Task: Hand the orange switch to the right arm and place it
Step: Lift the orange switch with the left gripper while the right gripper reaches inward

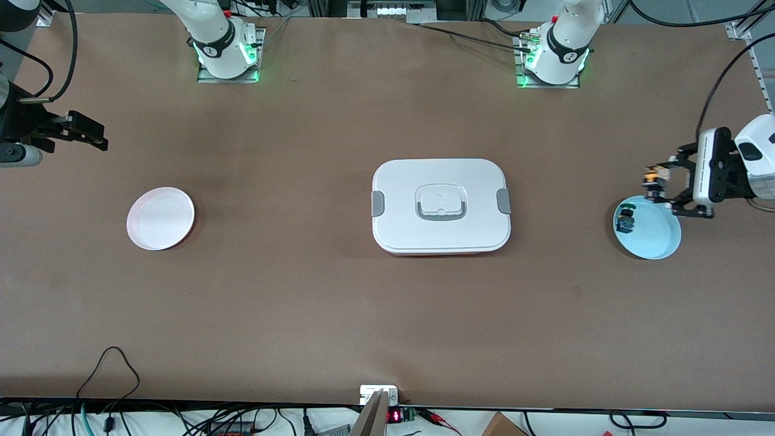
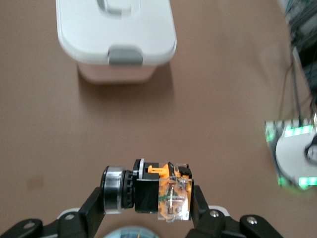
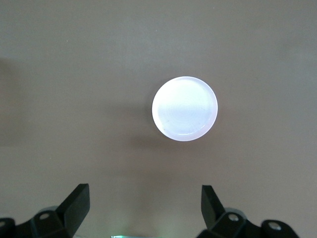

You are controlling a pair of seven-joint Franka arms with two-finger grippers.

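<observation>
My left gripper (image 1: 654, 184) is shut on the orange switch (image 1: 652, 178) and holds it in the air just above the light blue plate (image 1: 657, 239) at the left arm's end of the table. In the left wrist view the switch (image 2: 171, 191) lies sideways between the fingers, with its orange and clear block, black body and silver ring. My right gripper (image 1: 91, 134) is open and empty, up in the air at the right arm's end of the table, and waits. The white plate (image 1: 160, 218) lies near it and shows in the right wrist view (image 3: 184, 109).
A green-capped black-and-blue switch (image 1: 625, 219) lies in the light blue plate. A white lidded box (image 1: 441, 206) with grey latches stands at the table's middle, also in the left wrist view (image 2: 116, 37). Bare brown table lies between box and plates.
</observation>
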